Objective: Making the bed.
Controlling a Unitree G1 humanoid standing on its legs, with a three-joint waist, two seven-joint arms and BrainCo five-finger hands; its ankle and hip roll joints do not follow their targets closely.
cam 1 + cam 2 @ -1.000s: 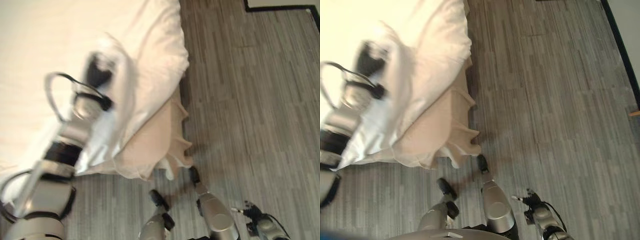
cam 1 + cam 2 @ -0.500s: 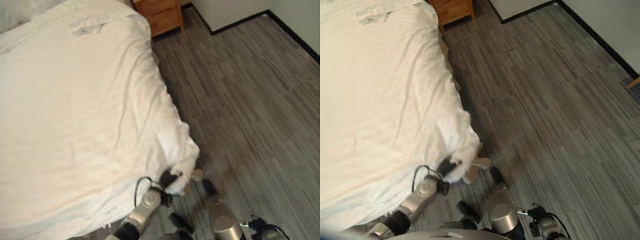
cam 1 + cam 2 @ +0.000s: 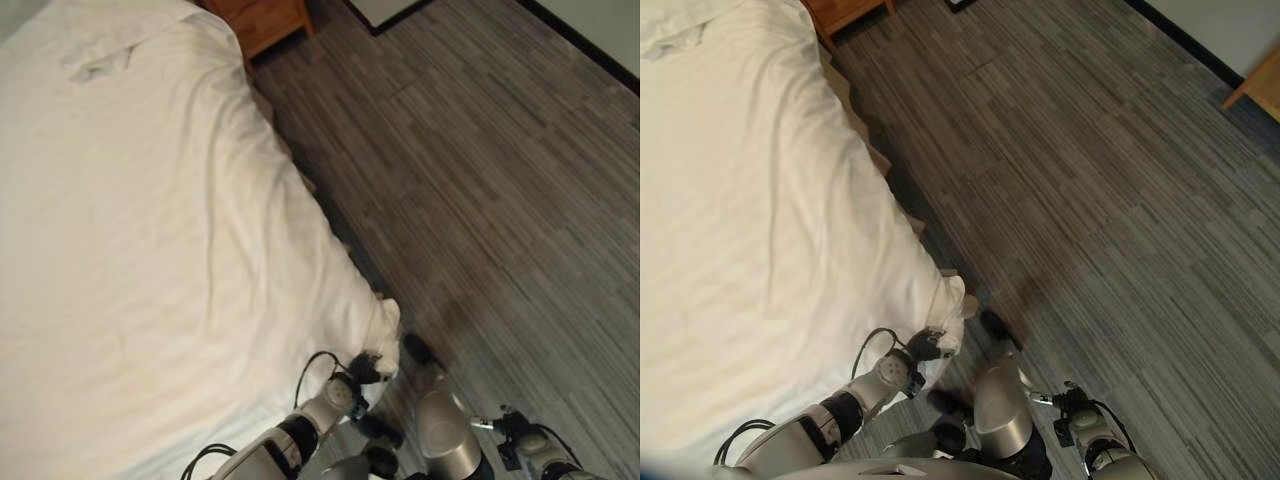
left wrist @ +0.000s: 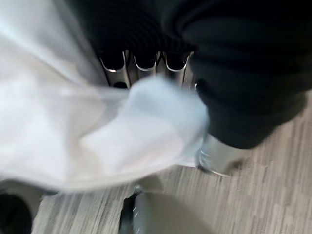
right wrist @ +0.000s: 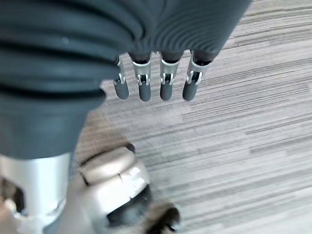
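At the foot corner of the bed (image 3: 60, 330), left hand (image 3: 362, 368) pinches the corner of the white duvet (image 3: 150, 250), cloth bunched between fingers and thumb. Duvet lies spread over the mattress, corner hanging at the bed's edge above the wood floor (image 3: 500, 200). Right hand (image 5: 156, 83) hangs low over the floor, fingers relaxed, holding nothing. Step in hand looks like tugging the corner square. Next move likely calls for pulling down, then letting go.

Left hand (image 3: 366, 367): low at the bed's near corner, fingers curled, pinching white cloth (image 4: 122, 131).
Right hand (image 5: 156, 78): hanging low, fingers straight, empty.
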